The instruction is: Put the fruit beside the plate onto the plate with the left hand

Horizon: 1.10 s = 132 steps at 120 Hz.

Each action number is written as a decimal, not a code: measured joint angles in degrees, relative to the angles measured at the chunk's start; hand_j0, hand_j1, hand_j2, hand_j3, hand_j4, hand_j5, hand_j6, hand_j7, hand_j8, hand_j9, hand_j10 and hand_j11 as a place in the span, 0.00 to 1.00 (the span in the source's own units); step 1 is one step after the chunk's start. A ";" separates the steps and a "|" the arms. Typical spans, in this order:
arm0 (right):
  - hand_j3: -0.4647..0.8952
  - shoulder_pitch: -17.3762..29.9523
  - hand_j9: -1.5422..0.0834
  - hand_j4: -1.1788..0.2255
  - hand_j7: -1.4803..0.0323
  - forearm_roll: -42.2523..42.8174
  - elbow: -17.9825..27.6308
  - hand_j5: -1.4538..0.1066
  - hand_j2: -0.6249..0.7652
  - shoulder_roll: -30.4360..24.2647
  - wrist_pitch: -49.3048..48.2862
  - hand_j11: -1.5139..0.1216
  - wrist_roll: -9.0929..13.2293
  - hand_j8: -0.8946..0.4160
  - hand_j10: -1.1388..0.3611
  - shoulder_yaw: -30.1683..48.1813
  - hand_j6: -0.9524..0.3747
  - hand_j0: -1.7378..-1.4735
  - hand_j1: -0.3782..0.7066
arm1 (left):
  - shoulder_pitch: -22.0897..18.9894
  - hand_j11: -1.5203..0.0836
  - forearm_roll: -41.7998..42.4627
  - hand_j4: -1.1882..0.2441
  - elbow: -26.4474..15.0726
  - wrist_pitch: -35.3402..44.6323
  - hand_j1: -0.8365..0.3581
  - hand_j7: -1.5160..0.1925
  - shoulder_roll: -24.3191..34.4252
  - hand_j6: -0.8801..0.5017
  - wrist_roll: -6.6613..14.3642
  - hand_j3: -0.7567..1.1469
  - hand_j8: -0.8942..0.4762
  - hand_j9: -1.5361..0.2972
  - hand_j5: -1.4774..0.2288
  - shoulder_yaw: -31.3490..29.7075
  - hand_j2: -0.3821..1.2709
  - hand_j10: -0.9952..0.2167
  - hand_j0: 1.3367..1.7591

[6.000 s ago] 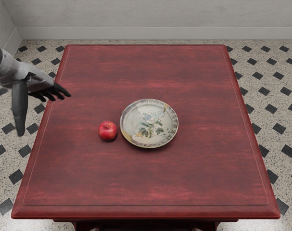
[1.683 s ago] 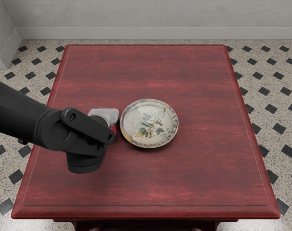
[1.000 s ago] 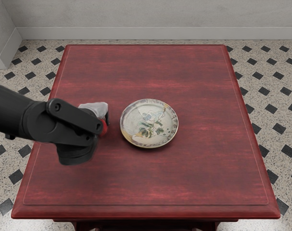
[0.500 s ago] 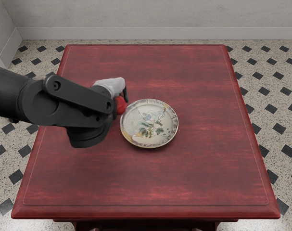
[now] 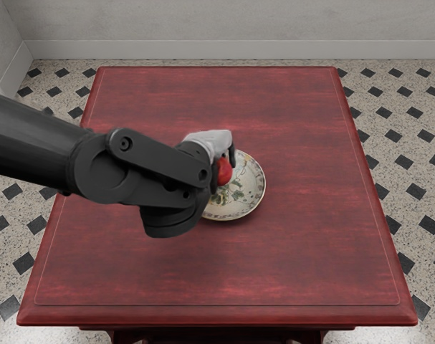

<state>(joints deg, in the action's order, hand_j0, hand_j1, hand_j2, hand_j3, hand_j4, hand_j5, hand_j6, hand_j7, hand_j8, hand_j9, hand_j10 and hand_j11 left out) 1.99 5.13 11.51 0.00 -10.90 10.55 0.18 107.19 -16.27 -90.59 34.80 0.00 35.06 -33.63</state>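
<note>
Left hand is closed around the apple, its grey back turned up and the fingers mostly hidden; only a red sliver of the fruit shows at the hand's right edge. Directly below the hand lies the plate, and the apple sits over the plate's middle. Whether it touches the plate cannot be told. The plate's left part is covered by the wrist and the thick dark arm, which runs away leftward to the picture's edge. Around the plate, on all sides of the hand, spreads the red bench.
</note>
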 joint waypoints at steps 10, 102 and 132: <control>0.34 0.01 0.94 0.83 0.97 0.01 0.00 0.92 0.45 0.00 0.00 0.91 0.00 0.67 0.75 0.00 0.71 0.30 0.04 | -1.95 0.35 -0.24 0.44 0.29 -0.02 0.44 0.33 0.00 0.40 -0.02 0.40 0.38 0.32 0.29 -0.11 0.45 0.26 0.75; 0.34 0.01 0.94 0.83 0.97 -0.01 0.00 0.92 0.45 0.00 0.00 0.91 0.00 0.67 0.75 0.00 0.71 0.30 0.04 | -37.99 0.92 1.31 0.81 -0.91 -27.94 0.97 0.86 41.72 0.62 -0.05 0.40 0.64 0.82 0.84 51.17 0.24 0.80 0.76; 0.34 0.00 0.94 0.83 0.97 0.00 0.00 0.92 0.45 0.00 0.00 0.91 0.00 0.67 0.75 0.00 0.71 0.30 0.04 | -42.07 0.94 15.78 0.82 -0.98 -62.81 0.99 0.88 56.48 0.63 -0.05 0.40 0.65 0.83 0.86 65.46 0.23 0.81 0.76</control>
<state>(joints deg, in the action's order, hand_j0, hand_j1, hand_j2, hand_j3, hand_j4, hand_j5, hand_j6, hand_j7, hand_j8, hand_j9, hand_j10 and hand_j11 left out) 1.99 5.12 11.51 0.00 -10.90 10.55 0.18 65.12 -0.49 -91.57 -28.01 56.48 35.00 31.83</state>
